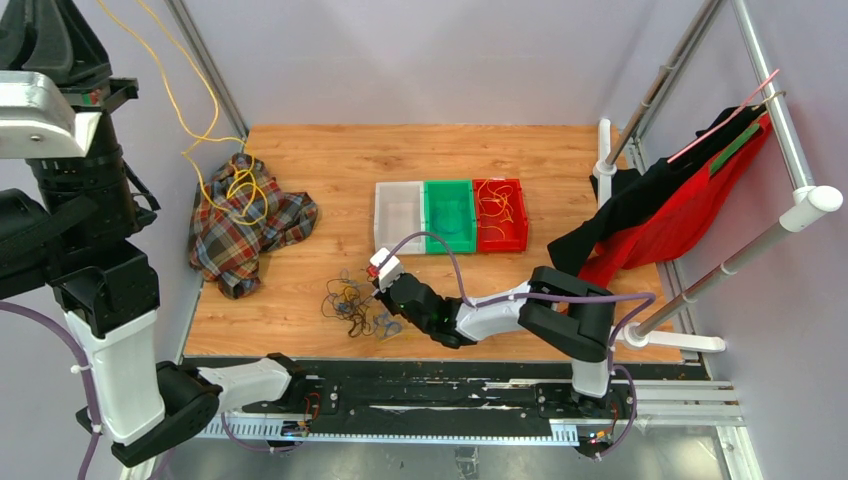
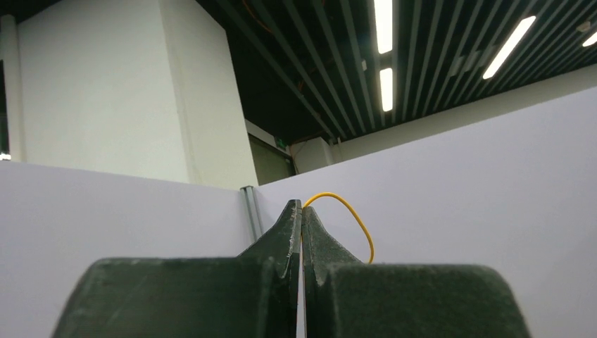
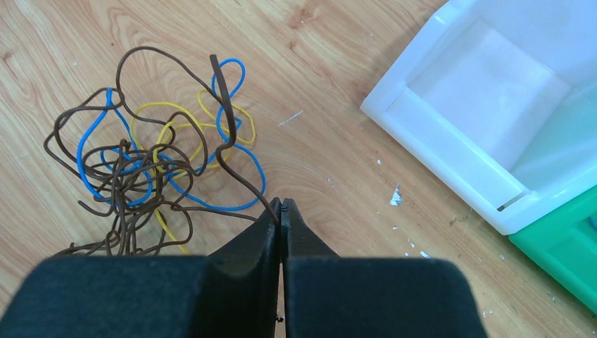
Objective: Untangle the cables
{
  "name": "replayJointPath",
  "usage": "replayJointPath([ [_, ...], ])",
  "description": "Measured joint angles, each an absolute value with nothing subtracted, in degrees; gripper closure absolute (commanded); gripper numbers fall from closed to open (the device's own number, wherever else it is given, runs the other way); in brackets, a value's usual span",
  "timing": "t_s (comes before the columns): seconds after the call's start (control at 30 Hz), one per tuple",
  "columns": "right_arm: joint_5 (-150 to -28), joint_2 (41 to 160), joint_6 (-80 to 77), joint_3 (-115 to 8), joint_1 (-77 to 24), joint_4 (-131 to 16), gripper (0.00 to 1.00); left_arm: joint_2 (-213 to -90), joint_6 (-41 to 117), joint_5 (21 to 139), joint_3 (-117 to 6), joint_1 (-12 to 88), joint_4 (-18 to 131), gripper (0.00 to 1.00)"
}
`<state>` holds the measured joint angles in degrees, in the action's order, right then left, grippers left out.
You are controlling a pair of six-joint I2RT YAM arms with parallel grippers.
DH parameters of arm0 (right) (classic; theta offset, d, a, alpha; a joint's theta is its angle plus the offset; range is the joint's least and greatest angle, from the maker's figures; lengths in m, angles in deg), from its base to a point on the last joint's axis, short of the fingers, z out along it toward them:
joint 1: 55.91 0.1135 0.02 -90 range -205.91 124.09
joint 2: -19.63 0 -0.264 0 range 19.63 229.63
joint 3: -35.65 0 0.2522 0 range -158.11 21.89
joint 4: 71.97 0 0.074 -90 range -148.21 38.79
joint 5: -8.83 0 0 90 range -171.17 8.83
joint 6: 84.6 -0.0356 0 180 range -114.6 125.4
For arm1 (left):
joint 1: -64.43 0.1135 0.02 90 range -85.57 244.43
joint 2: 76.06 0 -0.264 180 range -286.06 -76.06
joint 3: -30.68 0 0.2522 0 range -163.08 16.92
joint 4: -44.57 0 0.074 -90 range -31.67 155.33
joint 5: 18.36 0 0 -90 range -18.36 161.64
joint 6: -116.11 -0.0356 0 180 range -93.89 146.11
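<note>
table (image 1: 450, 160) first, what's it like? — jo

wooden, light planks, seen from above. at its right edge, black and red garments (image 1: 680, 210) hang off a metal rack (image 1: 773, 100). near the far left corner a plaid cloth (image 1: 245, 235) lies crumpled. — sam

bins? — jo

three in a row, touching side by side, right of the middle: white bin (image 1: 399, 215), green bin (image 1: 449, 215), red bin (image 1: 500, 235). the red one has a few yellow strands in it. — sam

and the cables? — jo

the tangle of cables (image 1: 352, 305) lies on bare wood in front of the white bin, on the side nearer the arms and apart from the bins. the right wrist view shows brown, blue and yellow loops knotted together. separate from that, a yellow cable (image 1: 216, 105) rises from loops on the plaid cloth and leaves the top of the overhead view. — sam

grippers? — jo

right gripper (image 3: 280, 205) sits low at the right side of the tangle. its fingers are pressed together, and a brown cable (image 3: 225, 134) runs straight into the tips, so it's pinched there. left gripper (image 2: 302, 208) points up at a ceiling with strip lights, well above the table. its fingers are closed too, and the yellow cable arcs out from between the tips, then curves right and down behind the right finger. — sam
</note>
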<state>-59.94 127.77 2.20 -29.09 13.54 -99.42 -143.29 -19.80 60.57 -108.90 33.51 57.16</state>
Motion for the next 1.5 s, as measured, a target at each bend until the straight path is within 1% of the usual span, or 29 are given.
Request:
replayJointPath([
  [0.1, -59.94, 127.46, 1.83, -29.07, 13.54, -99.97, 0.99, -143.26, -19.75, 59.93, -109.12, 33.51, 54.91, 0.99],
  [0.13, -59.96, 127.46, 1.70, -29.00, 13.54, -100.06, 0.97, -143.26, -19.69, 59.93, -109.29, 33.51, 54.75, 0.99],
  [0.17, -59.98, 127.44, 1.52, -28.87, 13.54, -100.06, 0.85, -143.26, -19.49, 60.06, -109.53, 33.51, 54.91, 0.99],
  [0.23, -60.14, 127.07, 1.22, -28.76, 13.54, -99.79, 0.58, -142.91, -18.64, 61.22, -109.82, 33.51, 56.31, 0.99],
  [0.3, -60.27, 125.80, 0.71, -28.74, 13.54, -99.42, 0.38, -141.71, -17.37, 63.17, -108.50, 33.51, 58.47, 1.00],
  [0.33, -60.53, 124.68, 0.63, -28.79, 13.54, -98.85, 0.34, -140.69, -16.67, 64.46, -107.04, 33.51, 59.93, 1.00],
  [0.47, -63.28, 117.38, 2.13, -30.97, 13.54, -94.99, 0.32, -136.82, -14.27, 69.29, -100.31, 33.51, 65.38, 1.00],
  [0.67, -68.64, 102.87, 3.99, -33.81, 13.54, -91.05, 0.31, -133.06, -12.47, 73.68, -89.84, 33.51, 72.35, 1.00],
  [0.77, -70.04, 96.64, 5.46, -34.25, 13.54, -89.59, 0.31, -132.40, -11.62, 75.47, -85.93, 33.51, 75.54, 1.00],
  [0.87, -71.22, 93.01, 7.12, -36.70, 13.39, -88.34, 0.31, -132.01, -10.64, 78.14, -83.96, 33.51, 78.86, 0.99],
  [1.1, -74.52, 93.69, 9.72, -46.66, 11.51, -85.06, 0.30, -131.85, -9.11, 84.59, -83.61, 33.51, 85.53, 1.00],
  [1.4, -76.03, 104.07, 11.44, -57.72, 10.17, -80.43, 0.30, -131.07, -8.15, 87.78, -83.68, 33.51, 87.69, 0.99],
  [1.5, -78.87, 106.83, 11.14, -58.90, 10.04, -78.92, 0.33, -131.07, -7.95, 88.17, -83.68, 33.51, 88.04, 1.00],
])
